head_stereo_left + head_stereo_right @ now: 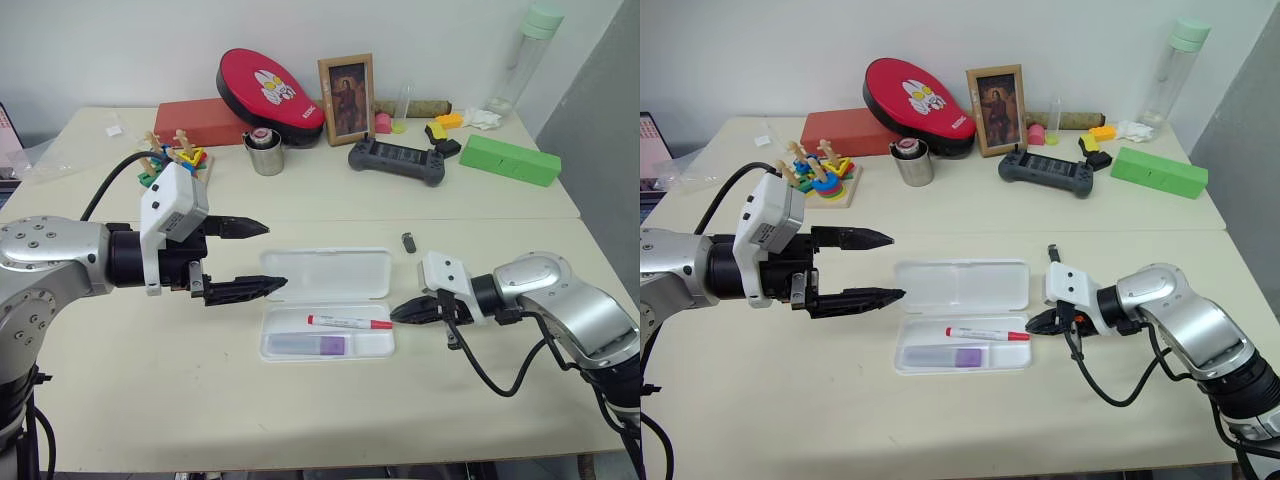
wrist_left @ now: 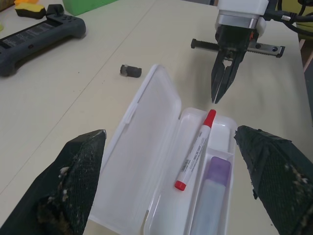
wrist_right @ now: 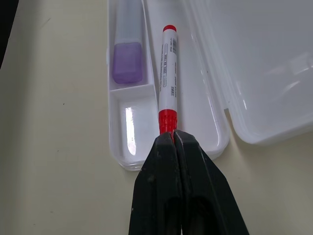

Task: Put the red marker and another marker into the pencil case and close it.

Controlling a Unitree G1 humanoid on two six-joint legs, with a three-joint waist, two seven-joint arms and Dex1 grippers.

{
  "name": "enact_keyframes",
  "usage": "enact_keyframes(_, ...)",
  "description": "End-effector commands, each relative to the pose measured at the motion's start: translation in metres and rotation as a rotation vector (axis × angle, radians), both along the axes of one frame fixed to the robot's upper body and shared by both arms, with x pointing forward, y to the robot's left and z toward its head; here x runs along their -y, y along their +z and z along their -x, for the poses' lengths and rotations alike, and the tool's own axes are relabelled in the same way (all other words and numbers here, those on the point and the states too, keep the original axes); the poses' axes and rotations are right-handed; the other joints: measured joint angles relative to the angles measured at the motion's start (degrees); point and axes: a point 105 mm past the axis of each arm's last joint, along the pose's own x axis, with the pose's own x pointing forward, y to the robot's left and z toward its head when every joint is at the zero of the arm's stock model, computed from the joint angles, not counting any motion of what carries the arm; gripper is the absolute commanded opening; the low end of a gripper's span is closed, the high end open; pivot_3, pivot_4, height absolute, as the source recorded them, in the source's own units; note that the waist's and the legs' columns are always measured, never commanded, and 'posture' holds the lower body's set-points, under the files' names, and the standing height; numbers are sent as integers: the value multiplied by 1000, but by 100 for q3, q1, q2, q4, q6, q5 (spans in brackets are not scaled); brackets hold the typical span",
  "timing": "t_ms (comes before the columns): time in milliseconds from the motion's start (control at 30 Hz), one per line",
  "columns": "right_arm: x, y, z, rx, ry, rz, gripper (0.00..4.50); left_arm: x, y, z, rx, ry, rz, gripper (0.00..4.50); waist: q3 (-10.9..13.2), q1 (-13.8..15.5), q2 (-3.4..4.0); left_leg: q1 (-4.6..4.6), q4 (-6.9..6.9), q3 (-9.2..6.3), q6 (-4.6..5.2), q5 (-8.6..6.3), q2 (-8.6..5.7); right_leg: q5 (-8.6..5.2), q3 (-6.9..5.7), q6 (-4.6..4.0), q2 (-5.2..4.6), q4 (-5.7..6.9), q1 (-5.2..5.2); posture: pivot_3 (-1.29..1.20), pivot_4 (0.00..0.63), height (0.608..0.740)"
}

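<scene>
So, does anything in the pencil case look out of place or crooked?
Yes, a little. The red marker lies tilted in the pencil case, its cap end up on the rim, and the purple-capped marker sits straight in its narrow compartment. The lid lies open flat on the table. Nothing looks spilled or damaged.

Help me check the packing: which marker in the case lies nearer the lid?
The red marker: slim, red-capped, on the lid side; the purple marker lies along the front wall.
</scene>
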Motion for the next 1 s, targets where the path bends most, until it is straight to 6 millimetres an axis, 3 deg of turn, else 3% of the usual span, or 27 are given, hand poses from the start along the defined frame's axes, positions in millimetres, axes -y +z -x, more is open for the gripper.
enact_keyframes(33,0,1,4,2,33,6,24,0,6,-1,50,10,-10,4500,0,0,0,0,0,0,0,0,0,0,0,0,0,0,0,0,150,740)
enact_keyframes(500,6,-23,-4,-9,35,60,24,1,8,-2,63,16,-7,4500,0,-1,0,0,3,0,0,0,0,0,0,0,0,2,0,0,150,740)
enact_keyframes(1000,-6,-10,-7,41,72,23,24,2,4,-3,60,22,-7,4500,0,-4,0,0,4,-1,0,0,0,0,0,0,0,6,0,0,150,740)
